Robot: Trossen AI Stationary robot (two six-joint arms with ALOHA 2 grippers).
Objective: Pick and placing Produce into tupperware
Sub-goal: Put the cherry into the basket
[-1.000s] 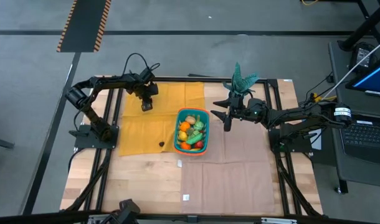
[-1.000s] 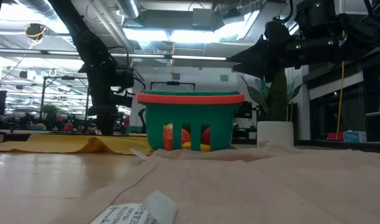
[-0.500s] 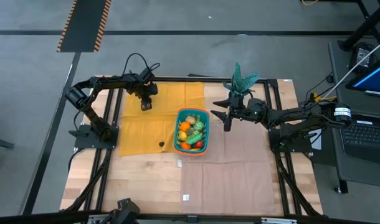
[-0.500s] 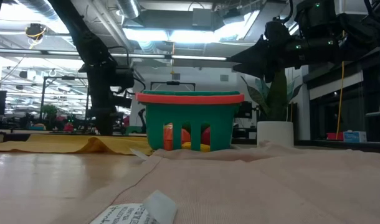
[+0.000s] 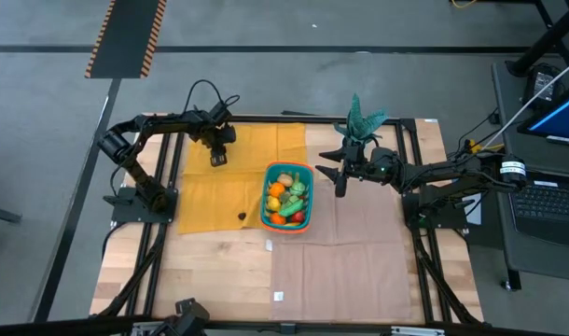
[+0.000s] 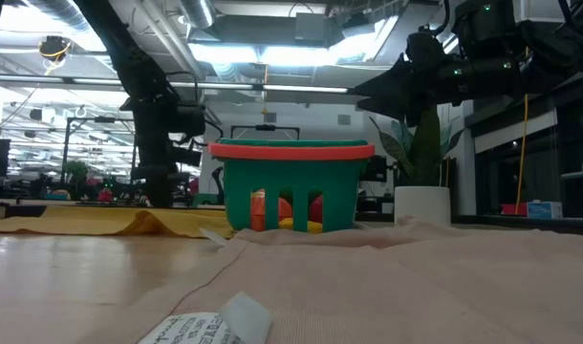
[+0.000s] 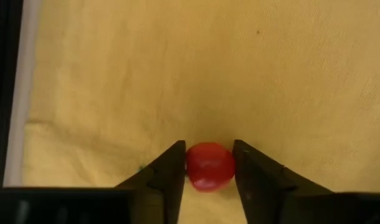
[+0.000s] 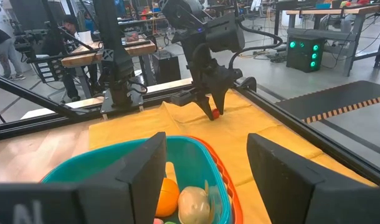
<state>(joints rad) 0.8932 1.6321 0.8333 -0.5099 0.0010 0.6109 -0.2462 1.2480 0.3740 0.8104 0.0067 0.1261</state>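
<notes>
The teal basket with an orange rim (image 5: 287,196) stands mid-table, and several toy fruits and vegetables (image 5: 286,194) lie in it. Through its slots (image 6: 291,186) the low view shows red and yellow pieces. My left gripper (image 5: 219,159) points down over the yellow cloth (image 5: 256,145), to the far left of the basket, and is shut on a small red toy fruit (image 7: 209,166). My right gripper (image 5: 339,177) hangs open just right of the basket, its fingers wide apart (image 8: 205,180), touching nothing. A small dark piece (image 5: 242,216) lies on the yellow cloth left of the basket. My left gripper pinches the small red fruit (image 7: 209,166) between its two fingers (image 7: 171,171), one on each side, coming from above and pointing down. The fruit sits at the fingertips, right at the yellow cloth (image 8: 215,114). Whether it rests on the cloth or is just clear, I cannot tell.
A green plant in a white pot (image 5: 359,121) stands at the far edge, behind my right arm. A tan cloth (image 5: 350,252) covers the table's right half. Two white tags (image 5: 269,245) (image 5: 278,296) lie on the near side. Bare wood (image 5: 210,271) lies near left.
</notes>
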